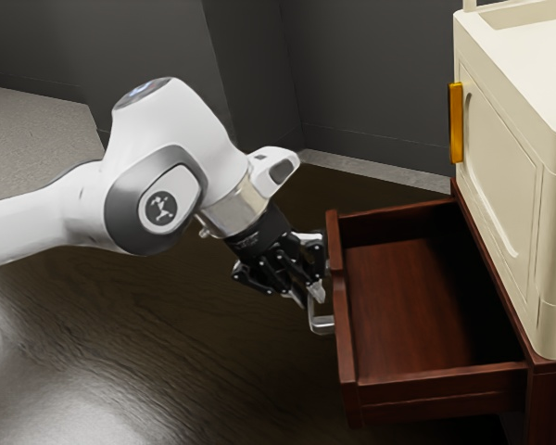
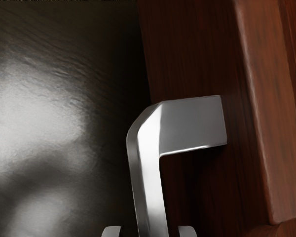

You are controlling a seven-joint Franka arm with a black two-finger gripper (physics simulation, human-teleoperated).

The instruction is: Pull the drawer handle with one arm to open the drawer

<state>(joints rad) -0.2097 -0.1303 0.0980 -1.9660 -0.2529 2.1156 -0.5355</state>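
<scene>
Dark, glossy wood-grain flooring point(image 1: 120, 362) spread across the exterior view's lower left. At its lower right, the reddish-brown wooden drawer point(image 1: 347, 324) stood well out from its cabinet point(image 1: 551, 399), its interior exposed. The angular silver metal handle point(image 1: 322, 325) was on its front, between the parted fingertips of the black two-finger gripper point(image 1: 309, 295), with gaps beside the bar. Opening looked essentially done; at most, a little more travel and backing away remained.
</scene>
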